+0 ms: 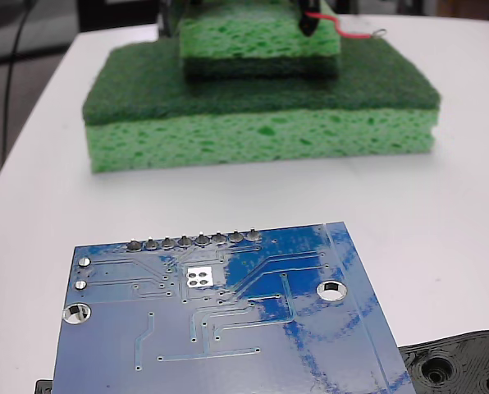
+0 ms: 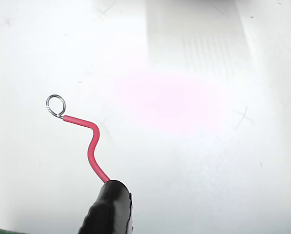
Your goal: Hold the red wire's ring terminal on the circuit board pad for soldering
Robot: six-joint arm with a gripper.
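I have the gripper [image 1: 310, 18] at the far end of the desk [image 1: 466, 189], above the stacked green sponges [image 1: 261, 115]. Its black tip is clamped on the red wire [image 2: 89, 146], which curves away from the tip and ends in the ring terminal [image 2: 55, 105]. In the wrist view the ring hangs free over bare white desk, touching nothing, and its loop looks open and undistorted.

The circuit board [image 1: 228, 328] lies at the near edge, blue face up, with the pad [image 1: 199, 276] just below the row of solder bumps [image 1: 194, 241]. Ring and pad are well apart. I judge the approach is yet to come: I need to bring the wire nearward and down so the loop lies flat on that silver square, keeping the grip away from the ring so an iron has room.
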